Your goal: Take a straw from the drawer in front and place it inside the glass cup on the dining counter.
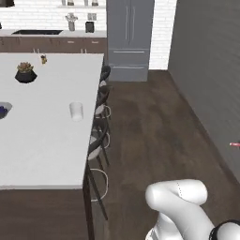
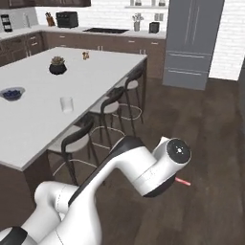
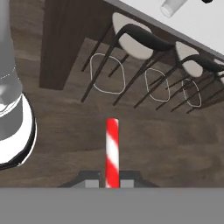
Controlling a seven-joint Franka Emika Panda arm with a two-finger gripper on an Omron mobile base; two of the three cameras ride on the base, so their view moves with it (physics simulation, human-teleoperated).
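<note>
While the two dark fingers (image 3: 112, 183) press in on either side of its lower end, the red-and-white straw (image 3: 112, 151) stands straight up between them in the hand view, above dark wooden floor (image 3: 65, 127). Its tip also pokes out in the right base view (image 2: 182, 181) from behind the white arm (image 2: 143, 167), and at the far right edge of the left base view (image 1: 234, 145), well away from the counter. Beyond the straw, a row of dark stools (image 3: 140, 39) with pale seats lines the brown side of the dining counter (image 2: 28, 129). On the counter's white top the glass cup (image 2: 66, 104) stands upright near the edge above the stools, seen too in the left base view (image 1: 76, 110) and at the top of the hand view (image 3: 173, 6). Farther along sit a grey bowl of blue berries (image 2: 12, 93) and a black potted plant (image 2: 57, 65). A grey refrigerator (image 2: 191, 43) stands against the white brick wall.
</note>
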